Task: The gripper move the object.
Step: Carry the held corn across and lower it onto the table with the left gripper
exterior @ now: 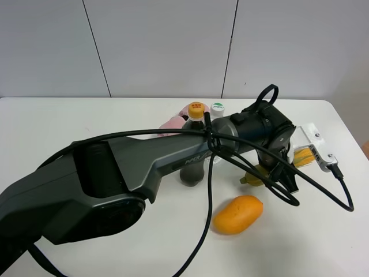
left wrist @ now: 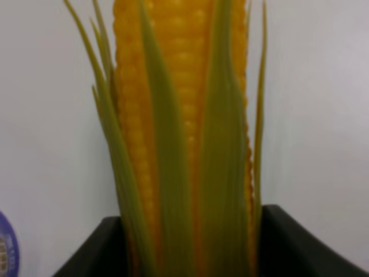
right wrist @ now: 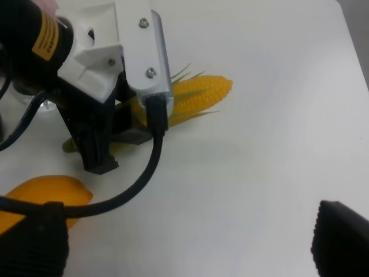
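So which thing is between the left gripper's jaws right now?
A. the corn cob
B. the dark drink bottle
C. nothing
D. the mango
A: the left wrist view shows the corn cob filling the gap between the jaws of the left gripper, while the mango lies apart from it.

The robot's long arm (exterior: 144, 167) has a matt dark-grey casing, broad and rounded, with faint pale lettering on its side. Glossy black cables (exterior: 207, 225) loop along it. The wrist carries a white plastic housing (right wrist: 138, 52) with two silver screws (right wrist: 150, 72) and a yellow label (right wrist: 45, 36) printed in black. The left gripper (right wrist: 115, 138) has angular black jaws.
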`<act>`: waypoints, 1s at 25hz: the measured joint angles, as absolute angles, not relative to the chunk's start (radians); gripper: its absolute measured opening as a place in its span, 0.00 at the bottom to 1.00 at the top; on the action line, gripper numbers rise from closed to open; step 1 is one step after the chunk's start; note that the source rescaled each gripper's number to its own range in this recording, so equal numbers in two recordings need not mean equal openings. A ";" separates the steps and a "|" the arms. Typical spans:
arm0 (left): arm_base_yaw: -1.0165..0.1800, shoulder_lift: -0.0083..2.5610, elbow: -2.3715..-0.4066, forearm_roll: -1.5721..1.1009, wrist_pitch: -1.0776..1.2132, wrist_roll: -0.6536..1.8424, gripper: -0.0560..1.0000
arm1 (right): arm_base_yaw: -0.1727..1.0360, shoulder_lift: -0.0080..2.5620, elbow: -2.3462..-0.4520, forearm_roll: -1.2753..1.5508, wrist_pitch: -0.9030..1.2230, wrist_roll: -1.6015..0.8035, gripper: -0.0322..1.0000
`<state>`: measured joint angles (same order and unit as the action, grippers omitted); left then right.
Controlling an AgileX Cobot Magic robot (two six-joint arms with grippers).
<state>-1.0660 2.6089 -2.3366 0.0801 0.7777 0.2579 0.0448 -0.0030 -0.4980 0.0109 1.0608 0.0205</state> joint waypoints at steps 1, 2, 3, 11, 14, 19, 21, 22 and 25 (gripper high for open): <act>-1.066 2.609 -2.337 0.080 0.778 0.258 0.05 | 0.045 -0.003 -0.498 0.011 1.061 0.020 1.00; -1.066 2.609 -2.337 0.080 0.778 0.258 0.05 | 0.045 -0.003 -0.498 0.011 1.061 0.020 1.00; -1.066 2.609 -2.337 0.080 0.778 0.258 0.05 | 0.045 -0.003 -0.498 0.011 1.061 0.020 1.00; -1.046 2.609 -2.337 0.104 0.778 0.258 0.05 | 0.045 -0.003 -0.498 0.011 1.061 0.020 1.00; -1.024 2.609 -2.337 0.105 0.779 0.258 0.05 | 0.045 -0.003 -0.498 0.011 1.061 0.021 1.00; -0.986 2.609 -2.337 0.082 0.789 0.258 0.05 | 0.045 -0.003 -0.498 0.011 1.061 0.021 1.00; -0.976 2.609 -2.337 0.070 0.792 0.258 0.05 | 0.045 -0.003 -0.498 0.011 1.061 0.021 1.00; -0.973 2.609 -2.337 0.069 0.793 0.258 0.05 | 0.045 -0.003 -0.498 0.011 1.061 0.021 1.00; -0.970 2.611 -2.337 0.050 0.803 0.258 0.05 | 0.045 -0.003 -0.498 0.011 1.061 0.021 1.00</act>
